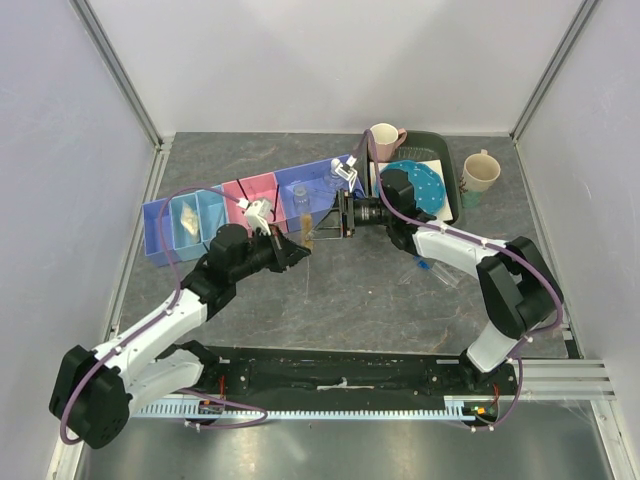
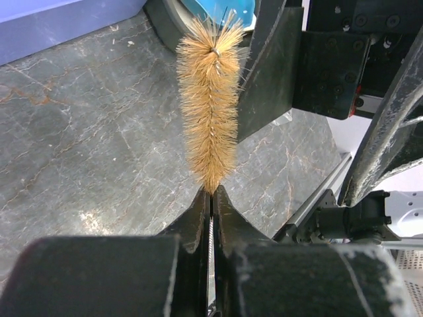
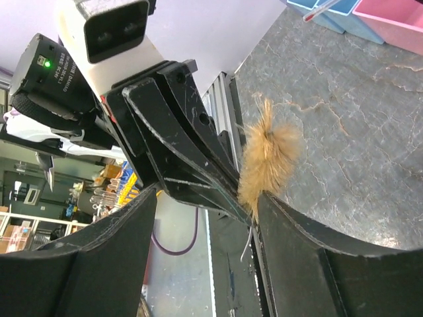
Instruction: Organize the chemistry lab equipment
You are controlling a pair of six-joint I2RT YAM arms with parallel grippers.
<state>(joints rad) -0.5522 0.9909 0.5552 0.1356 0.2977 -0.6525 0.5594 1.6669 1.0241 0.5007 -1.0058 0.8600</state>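
Note:
A tan bristle brush point(image 2: 210, 112) on a twisted wire stem sticks out of my left gripper point(image 2: 211, 191), which is shut on the stem. From above, the brush point(image 1: 307, 233) hangs over the grey table ahead of the left gripper point(image 1: 300, 250). My right gripper point(image 1: 325, 217) reaches in from the right. In the right wrist view its jaws point(image 3: 208, 191) stand open and straddle the left gripper's fingers point(image 3: 198, 165) and the brush point(image 3: 268, 165). One right finger point(image 3: 310, 244) touches the bristles' base.
A row of blue and pink bins point(image 1: 185, 225) runs behind the grippers, with a clear cylinder point(image 1: 300, 197) in one. A dark tray point(image 1: 452, 160) at the back right holds a blue dotted plate point(image 1: 420, 185) and a mug point(image 1: 385, 135). A second mug point(image 1: 480, 172) and a blue-capped vial point(image 1: 430, 268) sit nearby.

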